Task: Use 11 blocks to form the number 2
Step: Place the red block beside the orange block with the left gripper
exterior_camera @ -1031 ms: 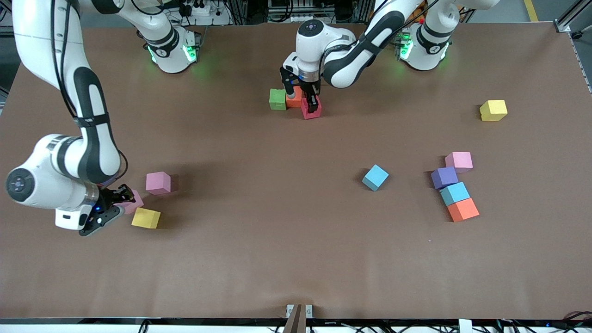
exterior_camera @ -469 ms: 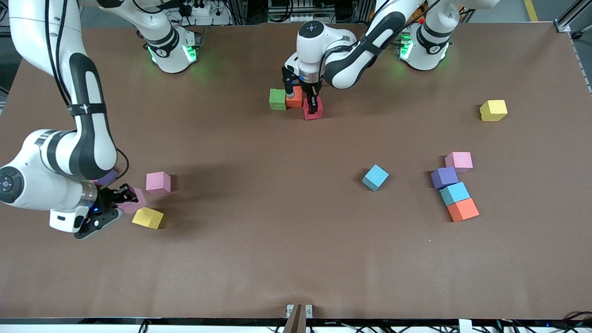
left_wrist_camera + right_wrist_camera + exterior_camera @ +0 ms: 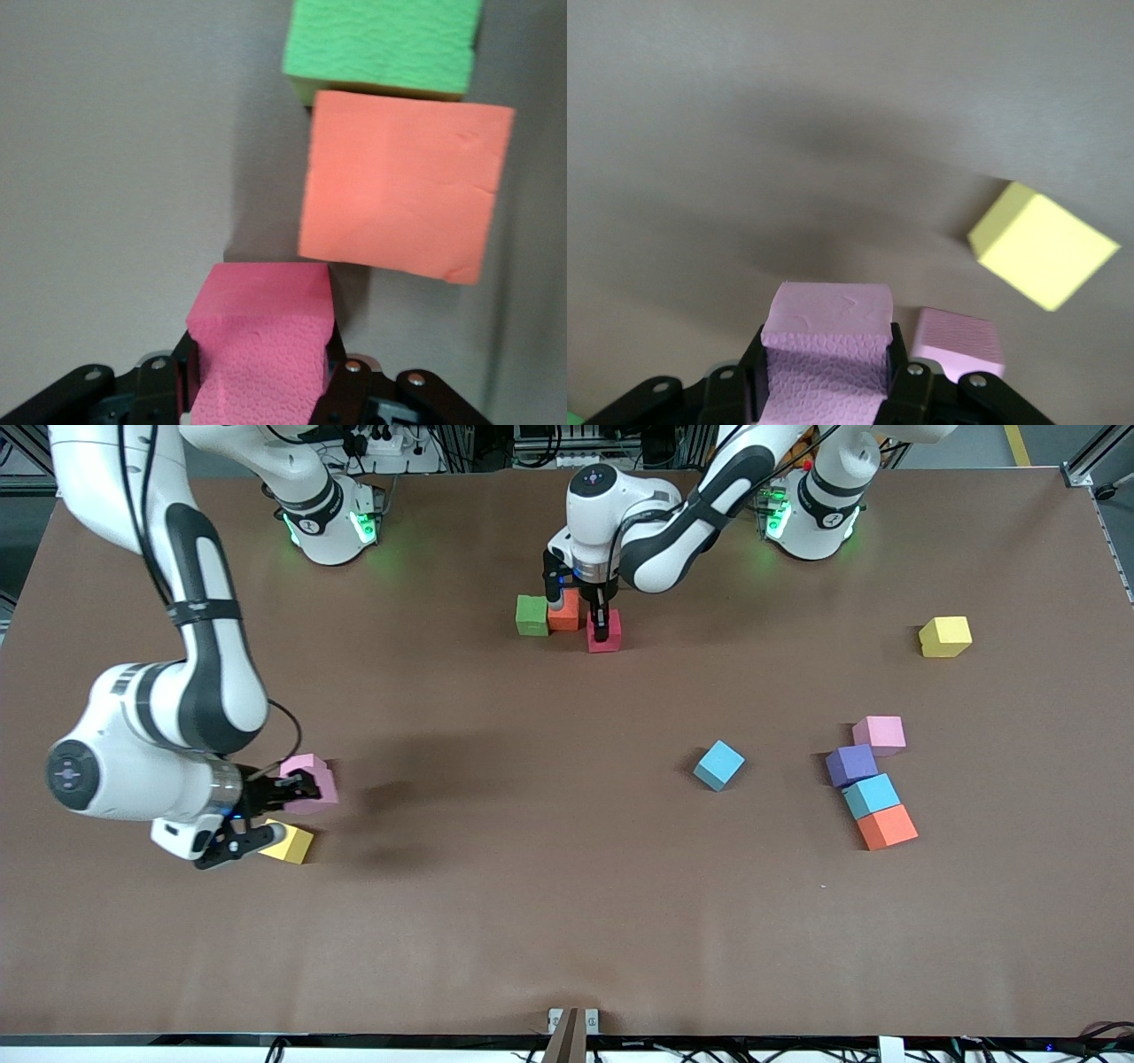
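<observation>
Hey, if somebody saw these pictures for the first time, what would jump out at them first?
Both arms grip a block at once. The left pincer is shut on a red block, set down beside an orange block and a green block near the robots' bases. The right pincer is shut on a pink block, lifted over a second pink block and close to a yellow block at the right arm's end.
</observation>
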Robot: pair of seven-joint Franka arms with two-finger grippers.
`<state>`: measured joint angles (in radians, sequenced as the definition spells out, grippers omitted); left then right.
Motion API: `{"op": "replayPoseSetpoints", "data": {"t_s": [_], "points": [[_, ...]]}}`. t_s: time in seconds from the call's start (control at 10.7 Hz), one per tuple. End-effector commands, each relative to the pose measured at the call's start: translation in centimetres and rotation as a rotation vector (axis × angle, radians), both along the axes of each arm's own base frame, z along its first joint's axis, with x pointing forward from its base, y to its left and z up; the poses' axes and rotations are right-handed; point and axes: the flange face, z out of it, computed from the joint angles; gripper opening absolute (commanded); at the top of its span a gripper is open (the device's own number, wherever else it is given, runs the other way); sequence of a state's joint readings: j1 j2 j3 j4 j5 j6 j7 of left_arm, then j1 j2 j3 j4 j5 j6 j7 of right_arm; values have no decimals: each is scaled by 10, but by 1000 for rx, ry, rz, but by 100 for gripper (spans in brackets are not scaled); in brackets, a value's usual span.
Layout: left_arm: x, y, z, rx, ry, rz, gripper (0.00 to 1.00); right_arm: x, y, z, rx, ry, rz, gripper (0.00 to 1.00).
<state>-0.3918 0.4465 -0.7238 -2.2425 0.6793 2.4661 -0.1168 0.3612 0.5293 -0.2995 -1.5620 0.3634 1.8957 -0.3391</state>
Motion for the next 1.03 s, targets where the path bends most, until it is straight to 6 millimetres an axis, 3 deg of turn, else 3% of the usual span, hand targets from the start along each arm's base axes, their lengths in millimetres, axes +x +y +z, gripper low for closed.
{"op": "replayPoseSetpoints", "data": {"t_s": [0.0, 0.37, 0.66, 0.94], "points": [[-12, -1, 6, 26, -13, -38, 0, -8, 39, 4, -7, 14, -101, 18], [-20, -7, 1, 27, 15, -43, 0, -22, 103, -3, -16, 34, -239, 18], [-25, -13, -3, 23, 31, -46, 0, -30, 117, -12, -29, 48, -268, 18], [-30, -15, -1, 26, 32, -56, 0, -43, 157, -11, -48, 55, -335, 18]]}}
